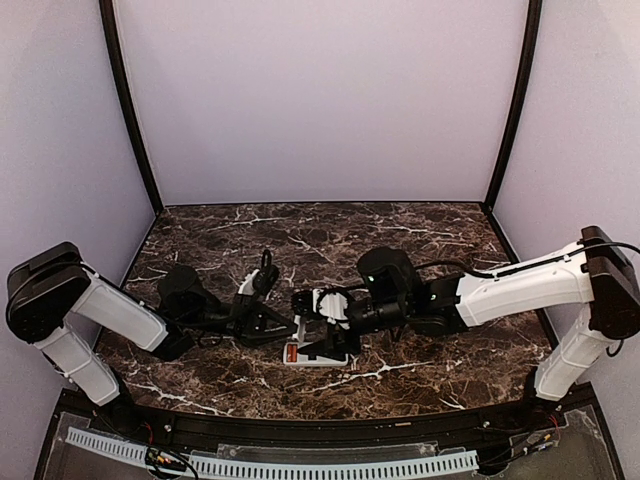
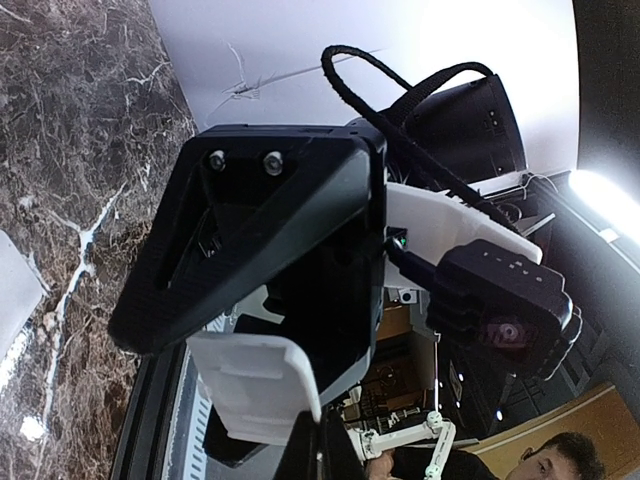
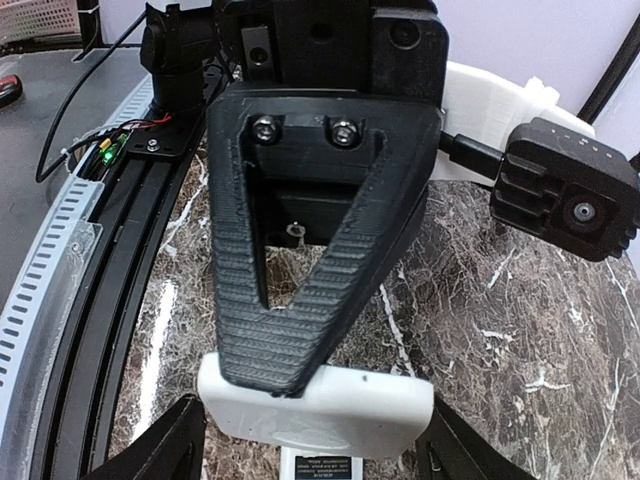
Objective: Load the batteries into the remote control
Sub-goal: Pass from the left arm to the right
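The small white rectangular plastic remote control lies flat near the middle of the dark marble-patterned table, toward the near edge, its long axis running left to right. An orange-red patch at its left end may be one of the batteries, though it is too small to tell. The right gripper sits directly over the handset, reaching in from the right. The right wrist view shows one ribbed black finger held well above the remote. The jaws are still apart and not clamped on the body. The left gripper, just left of the remote and a little to the far side, is pressed together on a small loose white plastic cover plate. The right arm is plainly the nearer, and the next move appears to turn on taking the cover plate from the left gripper.
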